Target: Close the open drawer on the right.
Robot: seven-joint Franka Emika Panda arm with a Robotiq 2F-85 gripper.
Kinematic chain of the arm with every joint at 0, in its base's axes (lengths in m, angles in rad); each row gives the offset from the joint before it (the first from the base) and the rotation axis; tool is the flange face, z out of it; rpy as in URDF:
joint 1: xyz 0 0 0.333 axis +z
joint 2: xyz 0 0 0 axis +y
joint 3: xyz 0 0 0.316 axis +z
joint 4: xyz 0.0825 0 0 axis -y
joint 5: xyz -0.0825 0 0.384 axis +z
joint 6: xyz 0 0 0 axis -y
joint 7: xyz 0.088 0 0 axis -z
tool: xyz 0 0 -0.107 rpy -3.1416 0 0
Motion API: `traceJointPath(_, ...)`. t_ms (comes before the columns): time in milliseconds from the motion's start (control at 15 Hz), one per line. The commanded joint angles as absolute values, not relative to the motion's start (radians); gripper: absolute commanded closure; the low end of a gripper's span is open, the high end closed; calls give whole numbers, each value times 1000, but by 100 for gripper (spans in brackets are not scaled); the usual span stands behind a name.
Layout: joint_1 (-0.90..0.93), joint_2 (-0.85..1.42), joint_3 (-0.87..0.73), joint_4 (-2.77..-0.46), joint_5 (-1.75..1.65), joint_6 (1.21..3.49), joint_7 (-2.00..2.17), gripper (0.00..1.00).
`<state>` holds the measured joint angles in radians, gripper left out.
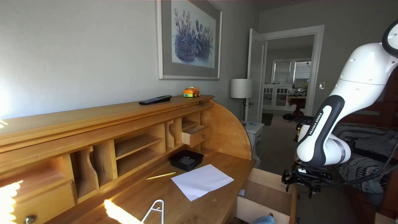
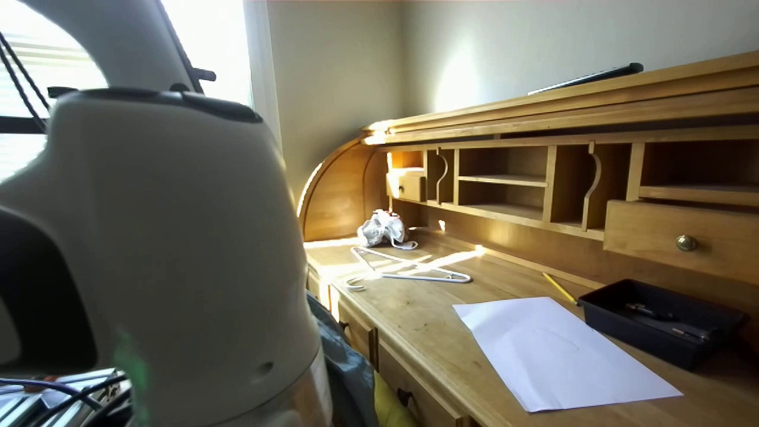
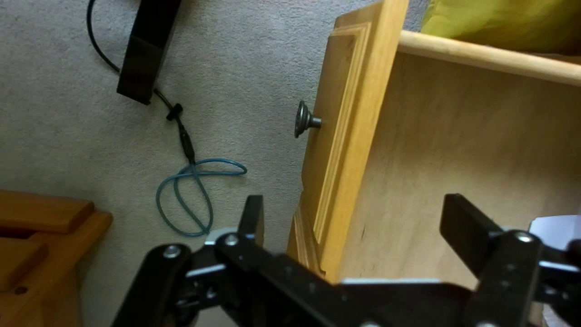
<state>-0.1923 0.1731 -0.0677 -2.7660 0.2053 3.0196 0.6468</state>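
The large pale wooden drawer point(image 1: 268, 193) is pulled out from under the right end of the desk in an exterior view. In the wrist view its front panel point(image 3: 368, 131) runs up the middle, with a dark knob point(image 3: 305, 120) on its outer face. My gripper point(image 1: 299, 190) is open and empty above the drawer's front. In the wrist view the gripper point(image 3: 356, 215) has one finger over the floor outside the panel and one over the drawer's inside. Its height above the panel is hard to tell. The drawer and gripper do not show in the view filled by the arm point(image 2: 195, 255).
The desk top point(image 1: 214, 200) holds a paper sheet point(image 1: 202, 182), a black tray point(image 1: 186, 160) and a pencil. A small cubby drawer point(image 1: 196, 136) is also open. Yellow cloth point(image 3: 504, 22) lies beside the large drawer. Wooden furniture point(image 3: 41, 240) and a cable point(image 3: 199, 181) are nearby.
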Motion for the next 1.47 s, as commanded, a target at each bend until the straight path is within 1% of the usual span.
traceJointPath(0, -215, 165, -39, -2763, 229, 3044, 613, 0)
traceJointPath(133, -237, 202, -8, -2754, 256, 3103, 604, 0)
traceJointPath(333, -312, 249, 74, -2732, 307, 3131, 593, 0)
traceJointPath(467, -344, 277, 94, -2723, 300, 3138, 603, 0)
traceJointPath(667, -356, 309, 77, -2713, 279, 3134, 623, 0)
traceJointPath(1067, -472, 399, 178, -2667, 289, 3200, 628, 0)
traceJointPath(1400, -594, 499, 299, -2620, 267, 3282, 633, 0)
